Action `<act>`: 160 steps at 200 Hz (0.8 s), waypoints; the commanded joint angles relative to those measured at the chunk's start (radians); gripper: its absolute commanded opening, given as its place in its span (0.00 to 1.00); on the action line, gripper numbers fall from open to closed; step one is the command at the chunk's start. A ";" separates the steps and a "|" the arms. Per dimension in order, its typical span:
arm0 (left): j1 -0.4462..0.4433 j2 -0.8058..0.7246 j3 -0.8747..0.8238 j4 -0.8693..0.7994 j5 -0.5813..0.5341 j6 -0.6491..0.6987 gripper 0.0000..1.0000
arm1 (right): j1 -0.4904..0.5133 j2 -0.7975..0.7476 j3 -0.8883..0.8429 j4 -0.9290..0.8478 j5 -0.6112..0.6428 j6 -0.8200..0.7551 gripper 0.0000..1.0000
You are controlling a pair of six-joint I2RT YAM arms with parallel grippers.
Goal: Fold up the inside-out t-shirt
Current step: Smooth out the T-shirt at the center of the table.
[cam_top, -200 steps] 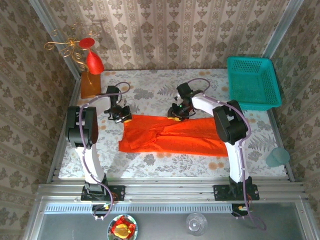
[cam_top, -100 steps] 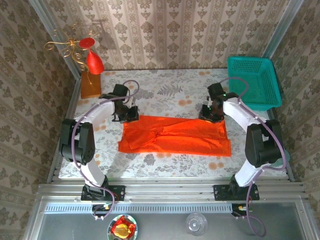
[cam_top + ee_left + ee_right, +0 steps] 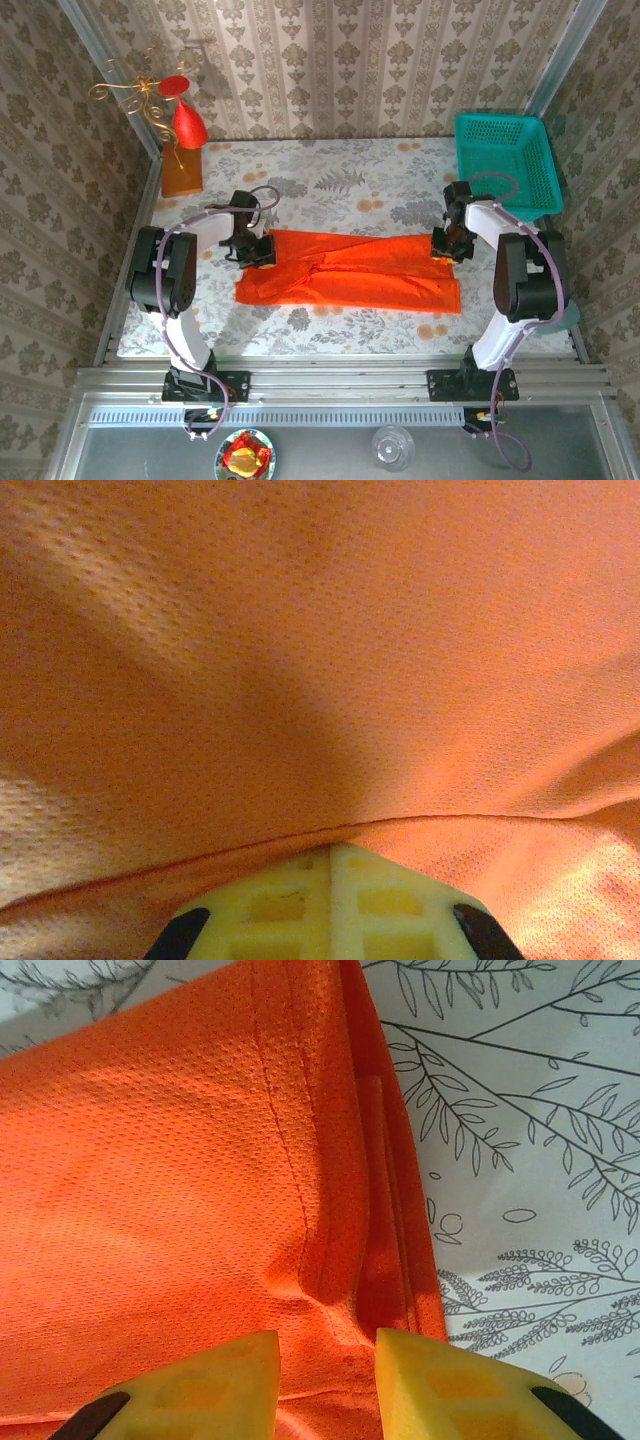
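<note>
the left gripper [image 3: 330,865] has its yellow pads pressed flat together with no gap. their tips sit under a hemmed edge of the inside-out t-shirt [image 3: 320,650], so it is pinched closed on the cloth. orange mesh drapes above it in soft folds. from above, this gripper sits at the far left corner of the shirt.

the right gripper [image 3: 328,1355] is narrow, with a slim gap between its two yellow fingers [image 3: 215,1385]. a pucker of fabric runs down into that gap but is not held yet. just right of the pads lies the shirt's side edge, several layers with a stitched seam. past it is bare tablecloth with grey leaf drawings. in the top view this gripper is on the far right corner of the shirt.

the shirt lies flat on the table [image 3: 330,195] as a long orange-red band running left to right between the two grippers. it is wrinkled through the middle and lies in the near half of the table. a teal basket [image 3: 505,160] stands at the far right corner, apart from the shirt. a glossy red cone ornament [image 3: 188,122] with gold wire stands on an amber block [image 3: 180,172] at the far left corner.
</note>
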 commanded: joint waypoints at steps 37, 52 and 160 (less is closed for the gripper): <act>0.009 0.054 -0.009 0.005 -0.058 0.017 0.05 | -0.012 0.011 -0.036 0.019 -0.032 -0.030 0.28; 0.008 0.054 -0.012 0.007 -0.058 0.016 0.05 | -0.012 -0.005 -0.040 0.008 0.002 -0.027 0.28; 0.009 0.060 -0.018 0.015 -0.055 0.015 0.05 | -0.021 -0.024 -0.065 0.023 -0.091 -0.014 0.35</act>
